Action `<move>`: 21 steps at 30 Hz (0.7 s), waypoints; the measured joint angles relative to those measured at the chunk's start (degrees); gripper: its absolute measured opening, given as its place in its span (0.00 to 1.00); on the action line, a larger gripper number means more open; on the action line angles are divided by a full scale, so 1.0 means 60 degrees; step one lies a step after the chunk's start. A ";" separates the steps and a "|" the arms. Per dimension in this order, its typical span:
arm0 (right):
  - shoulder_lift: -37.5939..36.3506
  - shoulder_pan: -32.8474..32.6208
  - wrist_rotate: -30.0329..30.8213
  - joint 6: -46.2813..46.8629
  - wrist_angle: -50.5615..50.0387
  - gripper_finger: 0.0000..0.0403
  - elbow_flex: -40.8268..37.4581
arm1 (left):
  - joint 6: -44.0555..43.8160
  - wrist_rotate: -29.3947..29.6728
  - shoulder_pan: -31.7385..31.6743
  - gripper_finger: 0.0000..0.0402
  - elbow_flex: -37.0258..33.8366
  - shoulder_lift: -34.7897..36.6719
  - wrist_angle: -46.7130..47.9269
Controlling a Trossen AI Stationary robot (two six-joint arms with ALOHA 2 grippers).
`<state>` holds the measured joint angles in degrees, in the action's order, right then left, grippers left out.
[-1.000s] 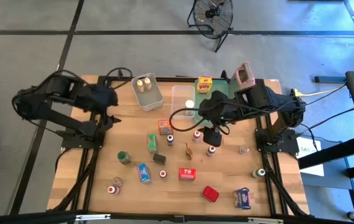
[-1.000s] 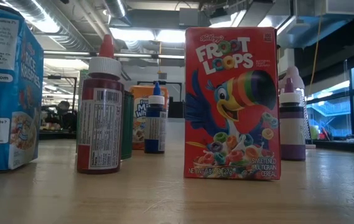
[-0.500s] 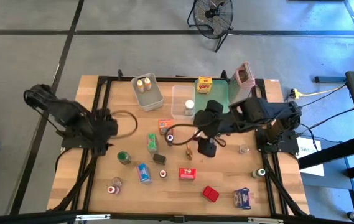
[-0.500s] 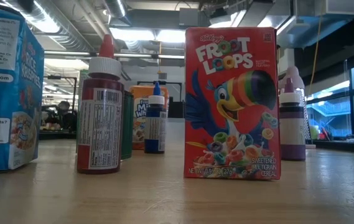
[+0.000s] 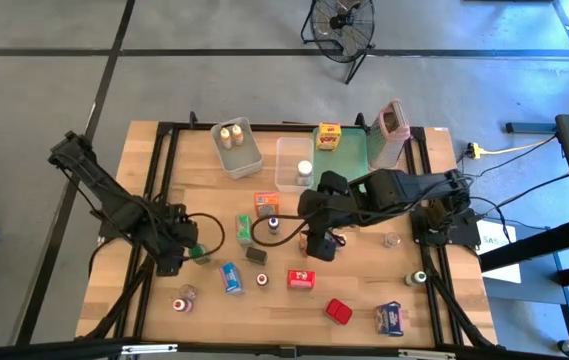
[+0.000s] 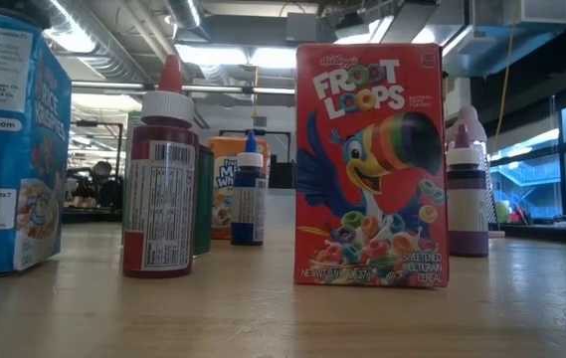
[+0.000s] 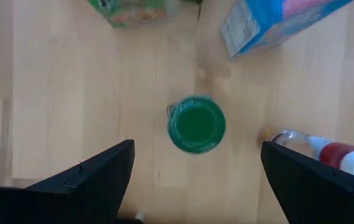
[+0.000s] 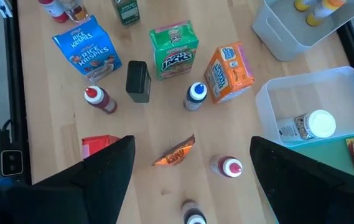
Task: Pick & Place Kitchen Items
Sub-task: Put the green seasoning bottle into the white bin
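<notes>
Left pincer [image 7: 192,171] above wooden table [image 7: 71,93]

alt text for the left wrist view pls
Looking down between the left gripper's open dark fingers, a green-capped jar stands on the wooden table. A blue box and a standing red-capped bottle sit nearby.

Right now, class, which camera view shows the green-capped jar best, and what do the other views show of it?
The left wrist view: the green-capped jar sits centred, seen from straight above, ahead of the open left pincer. The high view shows it only as a small green spot beside that pincer. The right wrist view crops it at the edge; the low view does not clearly show it.
</notes>
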<state>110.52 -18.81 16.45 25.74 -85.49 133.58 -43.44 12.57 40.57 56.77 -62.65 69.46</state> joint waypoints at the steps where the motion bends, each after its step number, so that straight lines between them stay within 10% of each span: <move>1: 0.0028 0.0000 0.0000 0.0000 0.0001 0.80 0.0000 | -0.0043 -0.0017 0.0006 0.86 -0.0144 0.0000 -0.0064; 21: 0.0090 -0.0007 -0.0029 0.0142 0.0019 0.80 0.0004 | -0.0478 0.0135 -0.0053 0.86 -0.1959 -0.0004 -0.2151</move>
<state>111.06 -18.85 16.27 26.59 -85.38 133.60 -46.30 13.38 40.25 45.02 -62.67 56.55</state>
